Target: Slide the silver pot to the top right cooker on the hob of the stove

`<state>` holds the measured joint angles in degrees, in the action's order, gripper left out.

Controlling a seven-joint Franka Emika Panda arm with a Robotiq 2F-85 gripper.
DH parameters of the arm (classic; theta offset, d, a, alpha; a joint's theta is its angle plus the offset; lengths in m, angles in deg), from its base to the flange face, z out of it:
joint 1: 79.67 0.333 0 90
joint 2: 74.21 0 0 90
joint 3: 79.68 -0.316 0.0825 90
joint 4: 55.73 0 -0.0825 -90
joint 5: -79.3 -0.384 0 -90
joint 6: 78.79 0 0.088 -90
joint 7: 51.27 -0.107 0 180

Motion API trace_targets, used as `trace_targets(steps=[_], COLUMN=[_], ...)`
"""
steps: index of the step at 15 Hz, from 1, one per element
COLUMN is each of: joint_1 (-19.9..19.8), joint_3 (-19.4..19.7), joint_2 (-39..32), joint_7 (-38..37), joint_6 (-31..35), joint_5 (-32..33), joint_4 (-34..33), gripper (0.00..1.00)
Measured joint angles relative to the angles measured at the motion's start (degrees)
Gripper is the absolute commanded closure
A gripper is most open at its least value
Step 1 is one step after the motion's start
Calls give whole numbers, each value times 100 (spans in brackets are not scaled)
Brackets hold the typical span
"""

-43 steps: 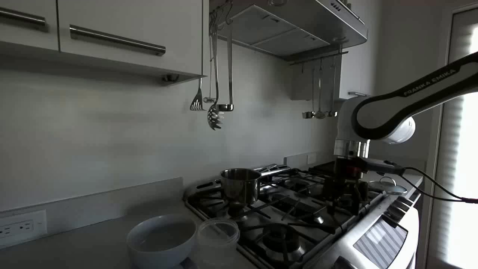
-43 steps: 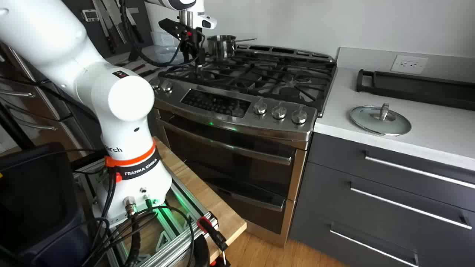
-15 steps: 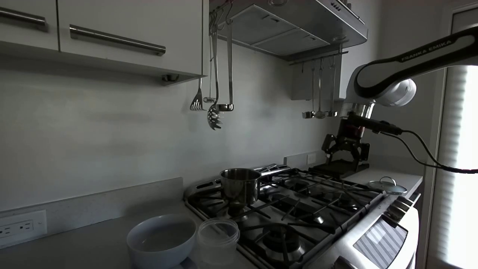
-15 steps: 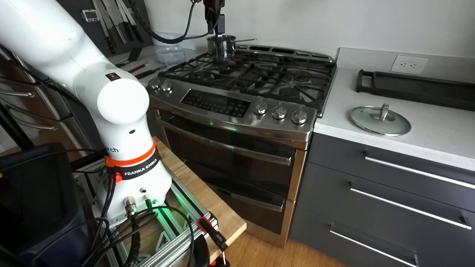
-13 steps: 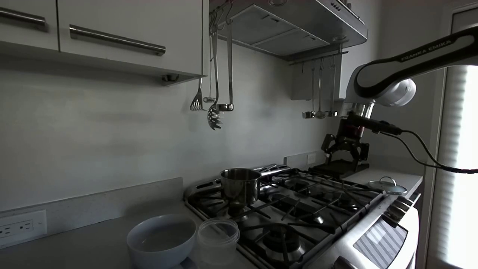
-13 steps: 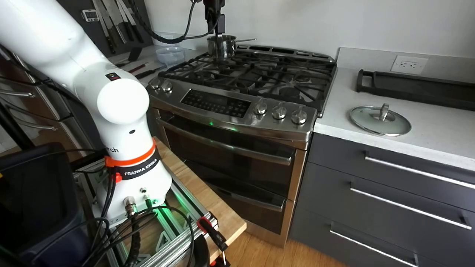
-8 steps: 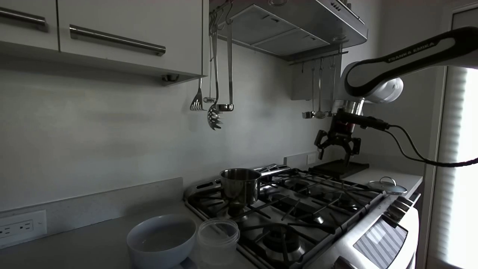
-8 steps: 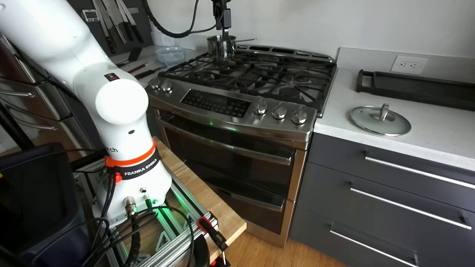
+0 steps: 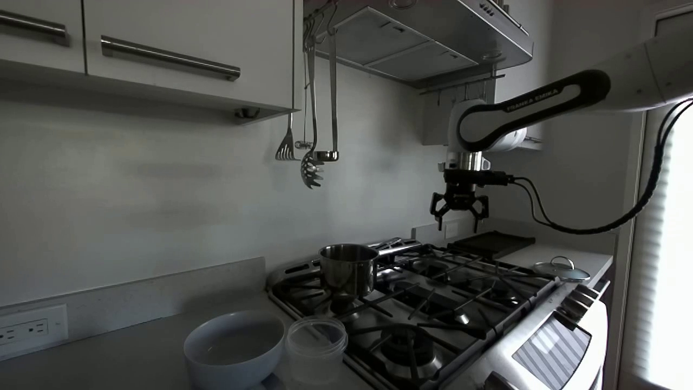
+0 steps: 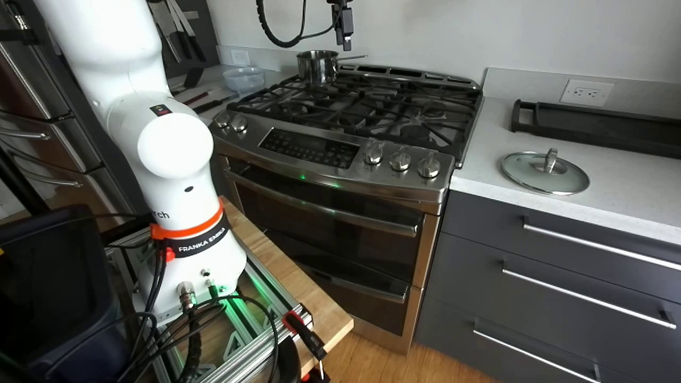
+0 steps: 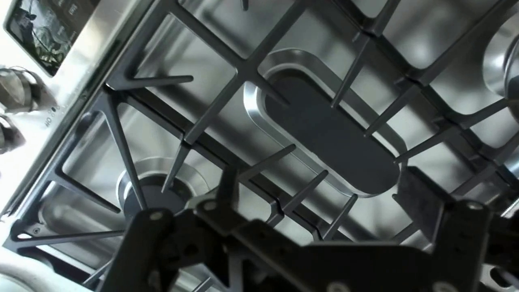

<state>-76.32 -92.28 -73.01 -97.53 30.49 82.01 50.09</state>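
The silver pot (image 9: 348,273) stands upright at the back corner of the hob (image 10: 372,98) in both exterior views. It sits on the back-left burner as seen from the stove front (image 10: 319,139), its handle pointing right (image 10: 354,57). The top right cooker (image 10: 433,110) has nothing on it and also shows in an exterior view (image 9: 431,265). My gripper (image 9: 458,229) is open and empty, pointing down, well above the grates. In an exterior view it (image 10: 346,47) appears above the pot's handle. The wrist view shows both spread fingers (image 11: 324,190) over the grates; I cannot make out the pot there.
A white bowl (image 9: 234,352) and a clear tub (image 9: 316,352) stand beside the hob near the pot. A glass lid (image 10: 545,173) and a black griddle tray (image 10: 606,127) lie on the opposite counter. Utensils (image 9: 311,168) and the range hood (image 9: 400,43) hang above.
My gripper has risen from low over the hob's front and moved toward the back wall. In the last half second it moved further over the hob. The pot has not moved.
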Motion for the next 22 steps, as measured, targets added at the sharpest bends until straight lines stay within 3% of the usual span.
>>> trace_targets(steps=[6,13,18,22], joint_1=[417,483,418,279], joint_3=[78,198,451,519], joint_2=[-1052,-1059,-1355,-1683], joint_7=[-19,84,1540,3125], joint_6=[22,127,859,1439], joint_5=[357,349,200,-509], joint_4=[-1041,-1055,-1187,-1433], gripper=[0,0,0,0])
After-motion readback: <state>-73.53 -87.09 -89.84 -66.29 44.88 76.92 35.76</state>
